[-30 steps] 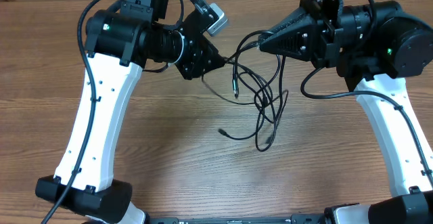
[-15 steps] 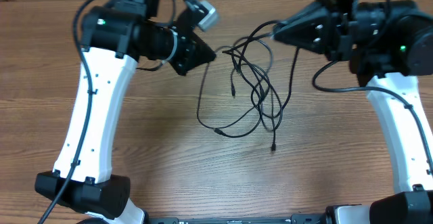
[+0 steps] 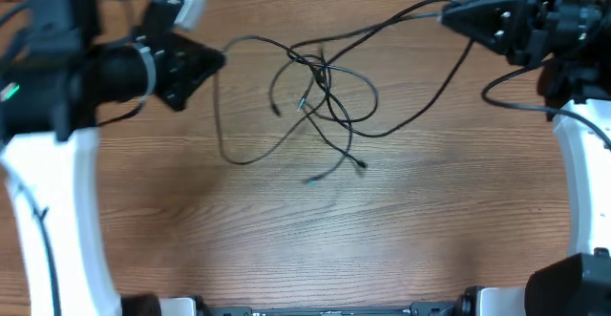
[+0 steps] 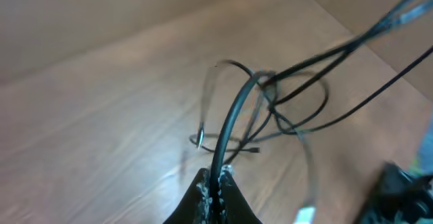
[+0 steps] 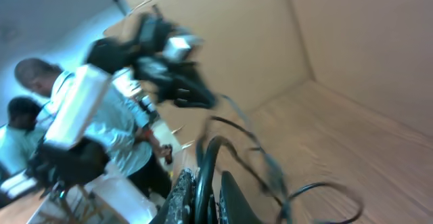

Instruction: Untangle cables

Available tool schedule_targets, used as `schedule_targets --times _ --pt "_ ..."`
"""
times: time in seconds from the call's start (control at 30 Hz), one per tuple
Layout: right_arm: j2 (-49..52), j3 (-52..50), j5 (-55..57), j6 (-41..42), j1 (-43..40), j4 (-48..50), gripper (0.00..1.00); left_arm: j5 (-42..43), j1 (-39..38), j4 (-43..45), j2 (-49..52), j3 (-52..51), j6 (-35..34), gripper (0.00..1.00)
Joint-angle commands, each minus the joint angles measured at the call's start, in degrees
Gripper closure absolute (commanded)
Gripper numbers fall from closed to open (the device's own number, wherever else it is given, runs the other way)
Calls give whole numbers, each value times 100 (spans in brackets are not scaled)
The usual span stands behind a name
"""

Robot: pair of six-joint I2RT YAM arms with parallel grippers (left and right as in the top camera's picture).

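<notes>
L end effector [image 3: 220,60] sits at the far left of the surface [image 3: 430,230], tip pointing right. It's clenched on one strand of the cables [image 3: 325,92]. In the left wrist view the fingertips [image 4: 203,187] are pressed together w/ a black cord coming straight out from between them and up to the tangle [image 4: 270,99].

R end effector [image 3: 447,13] is at the far right, tip pointing left, well apart from the L one. It's also clenched on a strand. The right wrist view is blurred, but a cord loop [image 5: 206,156] rises from between the closed fingers [image 5: 181,187].

The cables hang between the two, roughly mid-surface toward the far edge. Two strands run fairly straight from the R tip down to a knotted cluster. From the L tip one strand arcs over to the cluster and another drops into a wide loop [image 3: 229,158] before joining it. Several loops overlap at the cluster. Three loose plug ends trail below it: [image 3: 276,112], [image 3: 310,179], [image 3: 363,166]. Can't tell how much of the tangle touches the wood.

Right wrist view also shows the L arm [image 5: 159,45] and two people [image 5: 40,82] in the background, blurred.
</notes>
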Motion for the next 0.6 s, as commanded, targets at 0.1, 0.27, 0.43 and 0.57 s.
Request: schedule_targets --times 0.1,0.27,0.43,0.57 --pt "306 92 -225 -66 -1008 -219 96 179 929 -20 -673 -7 -186 96" --pt "330 92 -225 -142 -1556 -299 96 177 981 -15 -732 -7 -186 96" --pt "350 92 -223 -481 -2291 -448 96 175 981 13 -732 -7 -186 96" --pt "350 92 -225 -763 -3158 -946 96 164 981 11 -732 -7 -205 96"
